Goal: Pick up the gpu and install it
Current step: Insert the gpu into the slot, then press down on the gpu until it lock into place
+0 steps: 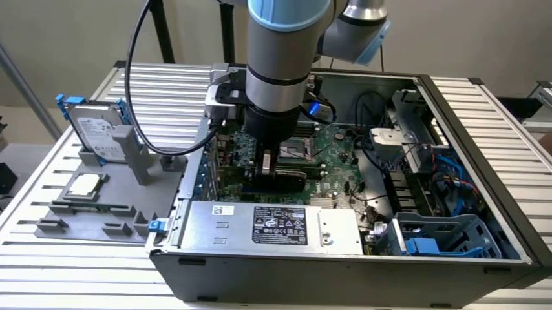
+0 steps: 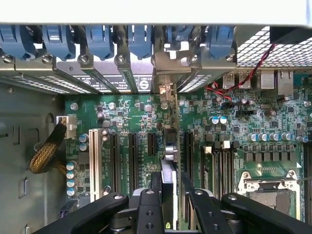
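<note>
Open computer case (image 1: 483, 129) lying on the slatted tabletop (image 1: 164, 84), motherboard (image 2: 234, 122) inside. Above the board, at the case's 9 o'clock side, gripper (image 2: 168, 195): jaws closed on the gpu (image 2: 168, 165), held edge-on among the expansion slots (image 2: 132, 156).

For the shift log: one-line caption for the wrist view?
Gripper holds the gpu edge-on above the motherboard expansion slots, bracket toward the case's rear.
</note>
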Available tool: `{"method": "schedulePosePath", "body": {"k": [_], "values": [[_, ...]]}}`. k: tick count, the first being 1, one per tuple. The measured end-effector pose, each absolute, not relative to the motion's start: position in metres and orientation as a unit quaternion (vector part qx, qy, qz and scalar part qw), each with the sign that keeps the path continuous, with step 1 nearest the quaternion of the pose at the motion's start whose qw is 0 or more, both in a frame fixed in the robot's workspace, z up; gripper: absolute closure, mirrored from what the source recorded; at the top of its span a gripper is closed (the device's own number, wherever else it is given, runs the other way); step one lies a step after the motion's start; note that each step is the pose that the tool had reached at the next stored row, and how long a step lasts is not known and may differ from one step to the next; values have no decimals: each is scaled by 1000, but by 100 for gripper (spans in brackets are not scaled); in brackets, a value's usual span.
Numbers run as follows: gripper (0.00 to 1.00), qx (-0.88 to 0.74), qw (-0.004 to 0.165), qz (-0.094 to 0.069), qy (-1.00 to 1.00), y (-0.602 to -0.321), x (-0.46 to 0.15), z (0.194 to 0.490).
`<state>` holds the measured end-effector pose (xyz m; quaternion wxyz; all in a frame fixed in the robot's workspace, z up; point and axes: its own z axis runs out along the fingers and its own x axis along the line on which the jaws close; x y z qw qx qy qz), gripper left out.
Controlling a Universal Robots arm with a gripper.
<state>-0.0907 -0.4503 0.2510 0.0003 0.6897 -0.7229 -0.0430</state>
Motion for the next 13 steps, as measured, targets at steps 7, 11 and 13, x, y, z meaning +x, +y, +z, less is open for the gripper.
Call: {"method": "schedulePosePath", "body": {"k": [7, 11, 13], "values": [[0, 690, 0, -43, -723, -450, -91, 254], [0, 690, 0, -43, -723, -450, -91, 266], [0, 690, 0, -43, -723, -450, -91, 275]]}}
